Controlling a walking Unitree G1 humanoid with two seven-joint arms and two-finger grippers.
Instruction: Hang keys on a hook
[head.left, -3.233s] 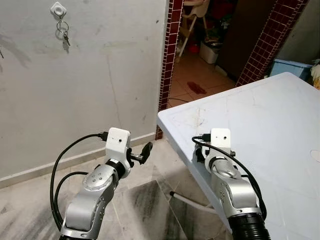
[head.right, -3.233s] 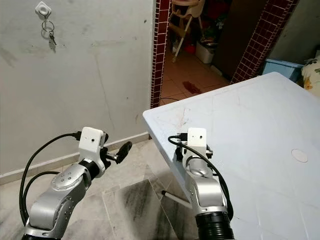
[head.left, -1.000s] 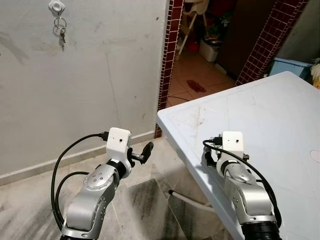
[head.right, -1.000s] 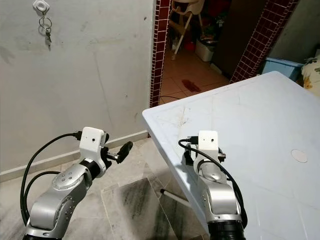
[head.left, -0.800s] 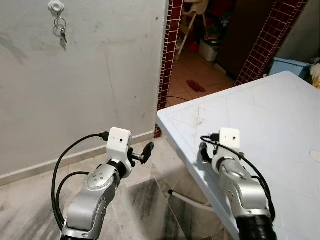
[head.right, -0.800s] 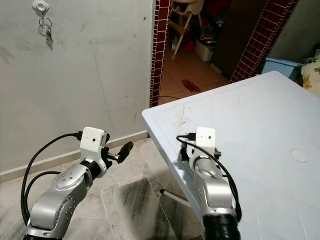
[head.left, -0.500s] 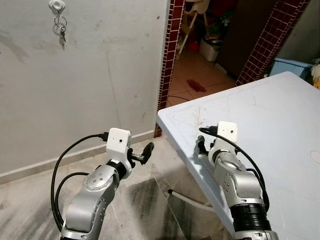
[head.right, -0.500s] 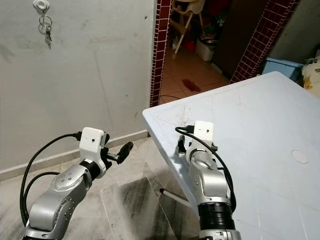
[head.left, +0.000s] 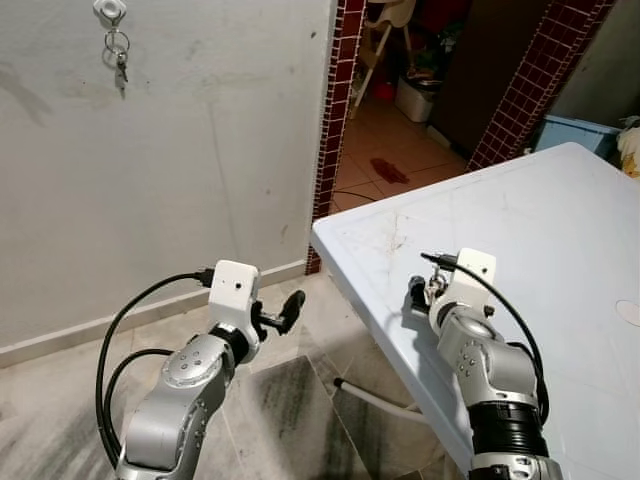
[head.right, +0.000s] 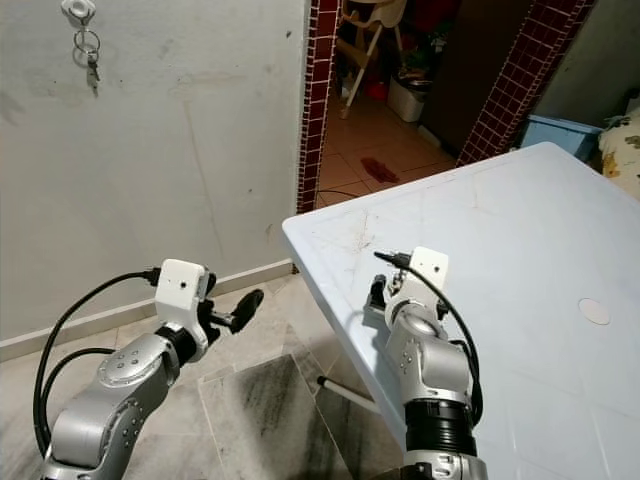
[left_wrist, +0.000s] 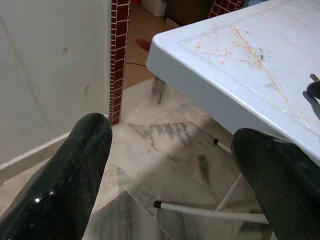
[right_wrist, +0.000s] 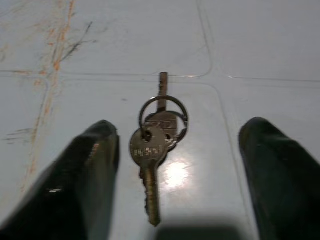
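With our right gripper (right_wrist: 175, 175) poised wide open and empty over the keys (right_wrist: 156, 145) lying flat on the desk (head.left: 540, 230), we judged it best to lower straight and pinch the ring, left gripper (left_wrist: 175, 165) idle, open, at nine o'clock.

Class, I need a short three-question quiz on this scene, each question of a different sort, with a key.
1. True or false: the right hand is shut on the keys on the table.
2. Multiple choice: the white hook on the wall holds A) nothing, B) a key ring with keys, C) a towel.
3. Fill in: the left hand hangs open over the ____, beside the white table.

Key
1. False: its fingers stand apart, the keys lying flat between them.
2. B
3. Floor
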